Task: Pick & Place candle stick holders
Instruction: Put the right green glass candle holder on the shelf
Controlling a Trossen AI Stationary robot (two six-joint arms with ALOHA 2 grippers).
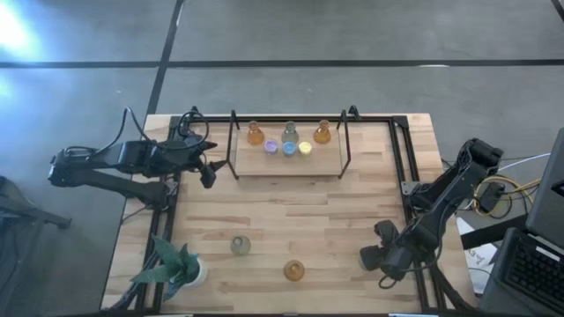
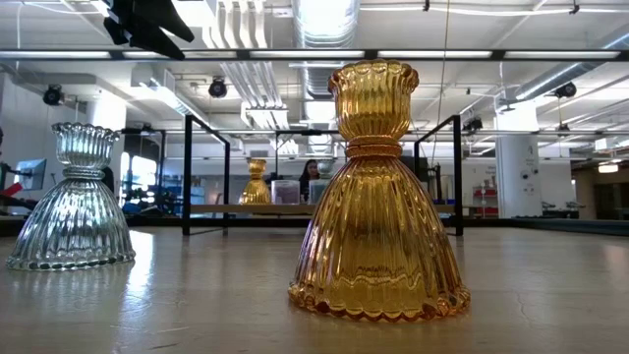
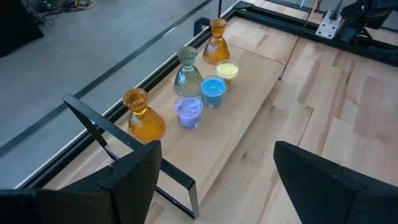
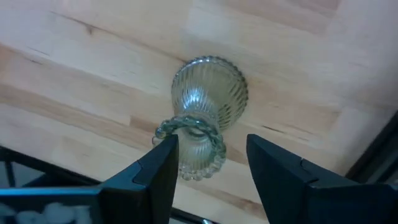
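The right wrist view shows the right claw (image 4: 208, 165) straddling a clear holder (image 4: 205, 99).

I'm working in a lab or open-plan workshop: polished concrete floor (image 1: 352, 31) at twelve o'clock, exposed ceiling ducts (image 2: 241, 74), strip lights (image 2: 324, 15), and a butcher-block table (image 1: 291, 229) with a black metal frame (image 1: 401, 176).

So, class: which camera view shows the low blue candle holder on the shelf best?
Left wrist view: the blue holder sits near and unblocked between the purple holder and yellow holder. The high view gives only a tiny spot from above; the low view leaves it distant and unclear; the right wrist view misses it.
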